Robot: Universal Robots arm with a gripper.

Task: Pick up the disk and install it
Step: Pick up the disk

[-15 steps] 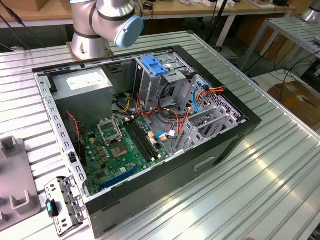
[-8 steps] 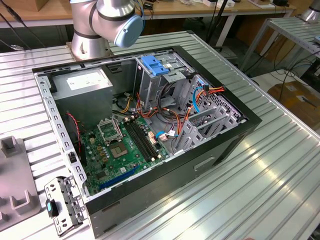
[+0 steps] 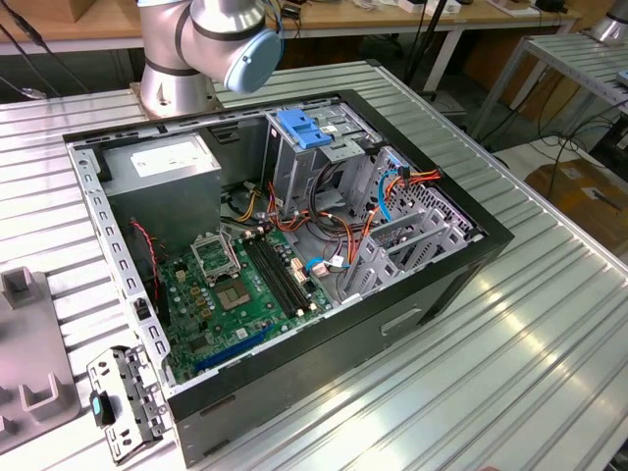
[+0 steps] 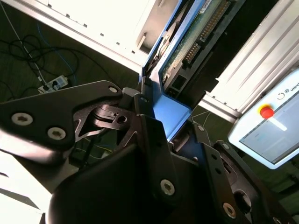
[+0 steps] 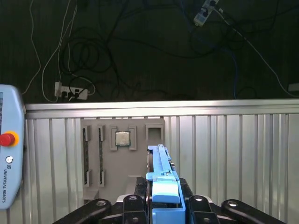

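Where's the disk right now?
The disk is clamped on edge in the gripper, seen in both wrist views. It is held over the ribbed metal table, near the grey fixture plate carrying a processor chip.

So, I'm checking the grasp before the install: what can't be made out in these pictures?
- First wrist view: the disk is edge-on, so its faces are hidden; the gripper covers its near end.
- Second wrist view: the disk's far end is cut off by the picture's edge; the gripper hides the clamped part.
- Exterior view: the arm is cut off by the top edge.
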